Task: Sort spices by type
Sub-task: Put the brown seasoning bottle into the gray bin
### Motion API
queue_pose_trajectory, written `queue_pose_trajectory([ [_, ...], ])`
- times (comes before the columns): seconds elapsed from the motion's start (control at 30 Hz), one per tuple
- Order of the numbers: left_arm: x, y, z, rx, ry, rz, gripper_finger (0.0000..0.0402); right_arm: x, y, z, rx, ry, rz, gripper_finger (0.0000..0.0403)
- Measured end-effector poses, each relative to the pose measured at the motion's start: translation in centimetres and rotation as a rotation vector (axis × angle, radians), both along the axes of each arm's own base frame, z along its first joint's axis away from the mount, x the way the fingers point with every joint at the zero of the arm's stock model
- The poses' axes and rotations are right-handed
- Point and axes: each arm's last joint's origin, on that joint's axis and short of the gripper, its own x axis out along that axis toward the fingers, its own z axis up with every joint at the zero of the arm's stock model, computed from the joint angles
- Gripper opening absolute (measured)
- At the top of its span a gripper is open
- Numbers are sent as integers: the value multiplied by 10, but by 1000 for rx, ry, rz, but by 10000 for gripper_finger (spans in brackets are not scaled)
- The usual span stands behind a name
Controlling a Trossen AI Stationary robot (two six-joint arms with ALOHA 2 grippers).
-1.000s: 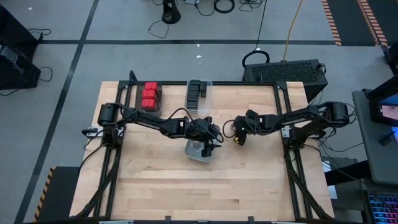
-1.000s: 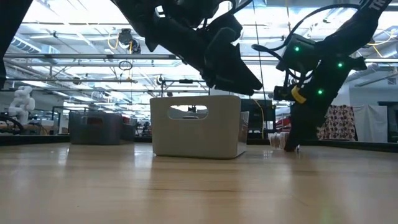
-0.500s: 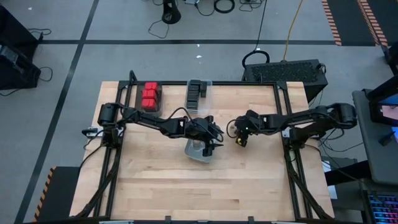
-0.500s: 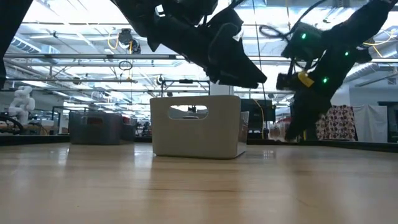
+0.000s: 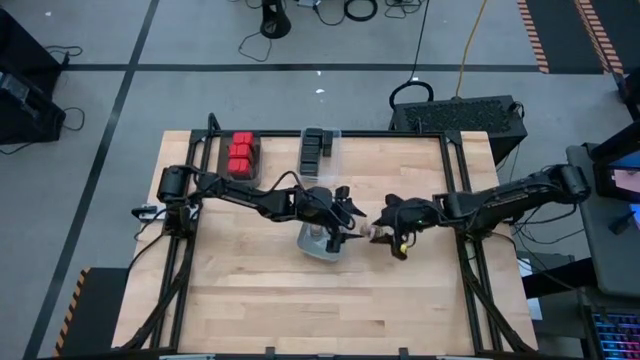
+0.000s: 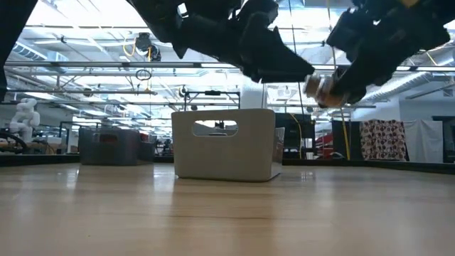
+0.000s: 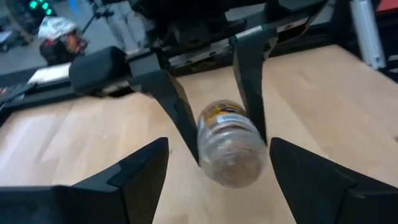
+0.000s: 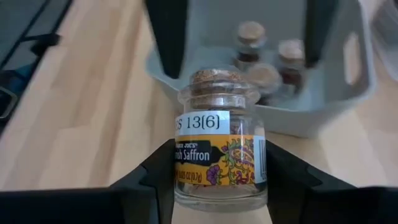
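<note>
My right gripper (image 5: 385,232) is shut on a small glass jar (image 8: 219,158) with a cork top and a yellow label. It holds the jar in the air just right of the light grey bin (image 5: 318,243). Several more corked jars (image 8: 261,62) stand inside that bin. My left gripper (image 5: 345,215) hovers open over the bin's right end, facing the jar (image 7: 230,146); its fingers stand apart from it. Red boxes (image 5: 241,153) and black boxes (image 5: 317,148) sit in containers at the far edge. My right gripper pinches the jar's glass body (image 8: 179,180) between its two fingers, on opposite sides at the height of the label. The jar lies along the fingers, with its cork (image 8: 214,79) pointing past the fingertips toward the bin. It hangs tilted, lifted clear of the table (image 6: 318,87).
The bin (image 6: 226,146) stands mid-table with bare wood on the near side. In the low view a grey box (image 6: 108,146) shows far back on the left. The metal frame rails (image 5: 455,180) run along the table's sides.
My right gripper has risen from the table with the jar, which now hangs clear. It has swung a little toward the near edge and toward my left gripper, and now points less steeply down. My left gripper has tipped up slightly over the bin.
</note>
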Motion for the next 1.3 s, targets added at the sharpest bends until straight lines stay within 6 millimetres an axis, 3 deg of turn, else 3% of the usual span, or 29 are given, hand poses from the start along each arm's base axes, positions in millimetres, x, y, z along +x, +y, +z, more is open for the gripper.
queue_pose_trajectory([
  [0.23, 0, -4, 3, -27, -31, -142, 286, 1, 8, 3, 2, -40, 31, 163],
  [1.07, 1, -3, 3, -20, -37, -101, 285, 7, 8, 13, -44, -159, 11, 164],
  [1.3, 1, -2, 3, -9, -40, -79, 238, 7, 8, 13, -46, -158, 8, 164],
])
